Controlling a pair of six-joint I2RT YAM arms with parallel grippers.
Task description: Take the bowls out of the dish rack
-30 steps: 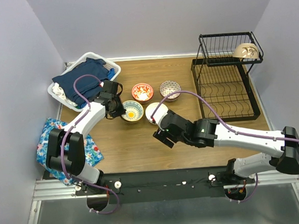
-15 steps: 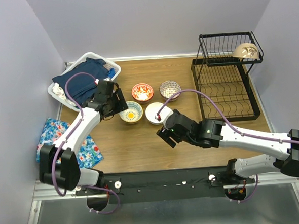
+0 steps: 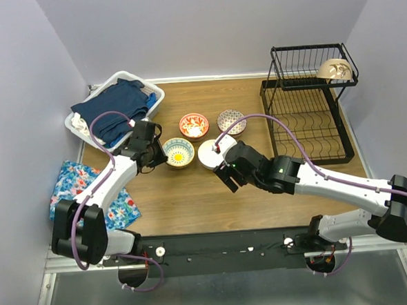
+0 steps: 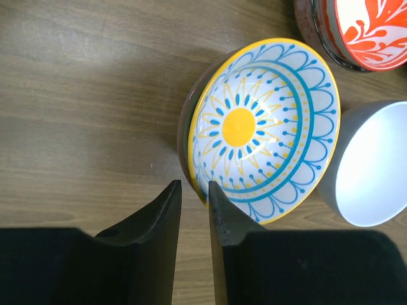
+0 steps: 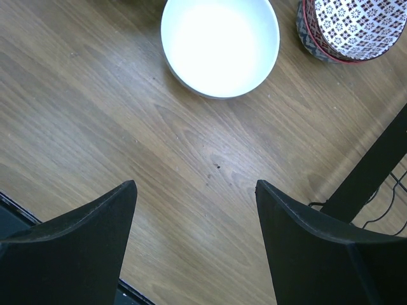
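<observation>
Four bowls stand on the table: a yellow-and-blue sun-patterned one [image 3: 180, 152] [image 4: 264, 127], a red-orange floral one [image 3: 193, 125] [image 4: 365, 32], a plain white one [image 3: 210, 153] [image 5: 219, 44] and a dark patterned one [image 3: 231, 121] [image 5: 353, 28]. A beige bowl [image 3: 334, 70] rests on the upper tier of the black dish rack [image 3: 305, 122]. My left gripper [image 3: 158, 152] [image 4: 194, 184] sits at the sun bowl's left rim, jaws a narrow gap apart with the rim reaching between them. My right gripper [image 3: 224, 177] [image 5: 196, 184] hangs wide open over bare table, just short of the white bowl.
A white laundry basket [image 3: 157, 94] full of dark blue clothes stands at the back left. A floral cloth [image 3: 88, 194] lies at the left edge. The rack's black leg [image 5: 375, 165] runs along the right of the right wrist view.
My left gripper has shifted slightly at the sun bowl's left rim, and its jaws have barely moved. My right arm has shifted slightly toward the white bowl.
</observation>
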